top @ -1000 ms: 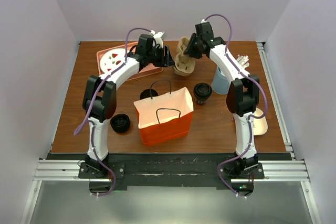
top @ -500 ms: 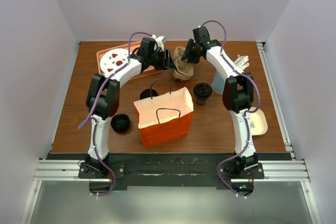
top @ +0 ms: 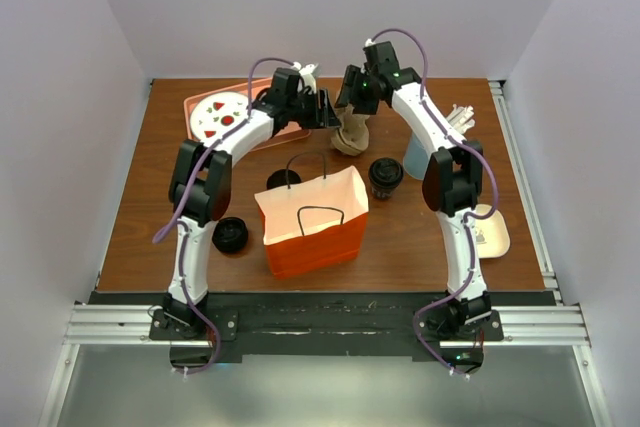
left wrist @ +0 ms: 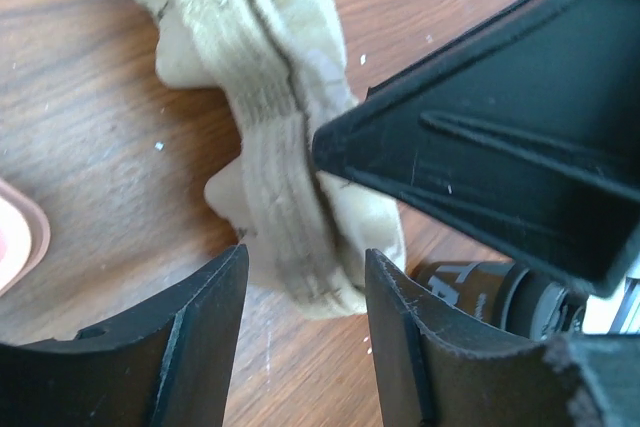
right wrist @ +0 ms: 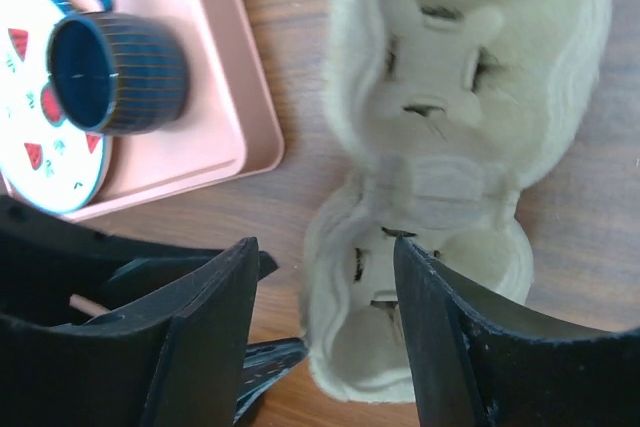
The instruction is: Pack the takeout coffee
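Far middle of the bench (top: 138, 197): a pulp cup carrier (top: 350, 134), tilted up between the two end effectors, seemingly being readied to receive a cup before bagging. Directly above it, the right end effector (right wrist: 322, 247), jaws part open with the carrier's edge between them. Just left of the carrier, the left end effector (left wrist: 305, 257), jaws likewise apart, with the carrier's edge between them; probably posted there to steady or nudge the carrier. Nearer the arms, an orange paper bag (top: 312, 222), standing upright with its mouth open, evidently the destination for the packing.

The takeout coffee (top: 385, 176): upright on the bench, lid on, just near and right of the carrier and just beyond the bag's far right corner. Untouched by either end effector; near and slightly right of the right one, farther from the left one, with the carrier in between. Judged from this layout: cup not yet in the carrier, nor in the bag; a short reach toward the near side needed from the right end effector to get at it.
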`<action>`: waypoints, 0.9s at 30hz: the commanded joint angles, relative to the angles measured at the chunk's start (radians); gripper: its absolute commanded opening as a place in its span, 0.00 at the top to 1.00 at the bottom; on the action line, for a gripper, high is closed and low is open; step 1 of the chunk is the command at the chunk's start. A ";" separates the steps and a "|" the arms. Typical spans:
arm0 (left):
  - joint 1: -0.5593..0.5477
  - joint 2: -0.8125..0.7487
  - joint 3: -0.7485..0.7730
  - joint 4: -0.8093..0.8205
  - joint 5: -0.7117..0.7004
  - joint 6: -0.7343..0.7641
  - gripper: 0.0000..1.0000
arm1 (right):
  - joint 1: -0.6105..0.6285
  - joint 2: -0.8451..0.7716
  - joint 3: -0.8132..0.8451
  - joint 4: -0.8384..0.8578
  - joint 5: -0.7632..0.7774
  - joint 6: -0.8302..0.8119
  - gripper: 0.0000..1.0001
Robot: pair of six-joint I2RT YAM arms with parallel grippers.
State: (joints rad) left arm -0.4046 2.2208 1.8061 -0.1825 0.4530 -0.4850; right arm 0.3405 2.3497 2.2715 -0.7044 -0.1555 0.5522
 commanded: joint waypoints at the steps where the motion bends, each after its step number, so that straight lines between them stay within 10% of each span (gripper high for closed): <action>1: -0.003 0.016 0.045 0.052 -0.002 -0.035 0.45 | 0.002 -0.061 0.056 -0.055 -0.032 -0.118 0.41; 27: 0.030 -0.110 0.125 -0.121 -0.161 -0.044 0.44 | 0.023 -0.256 -0.236 0.058 -0.167 -0.601 0.50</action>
State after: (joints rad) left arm -0.3946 2.2066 1.8595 -0.2832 0.3363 -0.5106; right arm 0.3439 2.1746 2.0960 -0.7040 -0.2844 0.1062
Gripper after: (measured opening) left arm 0.552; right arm 0.495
